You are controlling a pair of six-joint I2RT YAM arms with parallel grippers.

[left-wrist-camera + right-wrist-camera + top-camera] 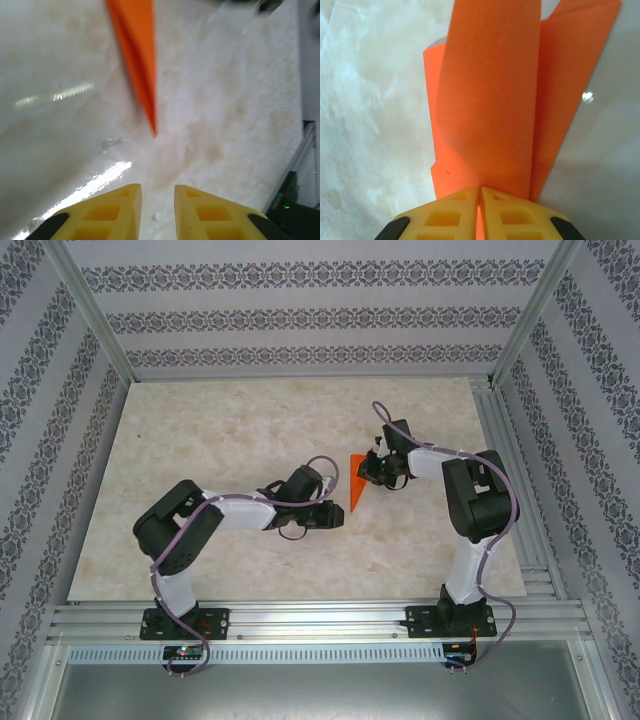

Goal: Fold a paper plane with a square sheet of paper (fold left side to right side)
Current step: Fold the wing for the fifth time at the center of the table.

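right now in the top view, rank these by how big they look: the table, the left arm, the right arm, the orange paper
1. table
2. left arm and right arm: they look about alike, so no ranking between them
3. orange paper

Blurred paper plane — wide end past the top edge

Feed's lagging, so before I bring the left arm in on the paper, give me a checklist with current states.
1. Right gripper shut on the orange paper: ok.
2. Left gripper empty, jaws slightly apart: ok.
3. Left gripper pointing at the paper's tip, apart from it: ok.
4. Bare table between left gripper and tip: ok.
5. Paper lying flat: not ok, its middle bulges up.
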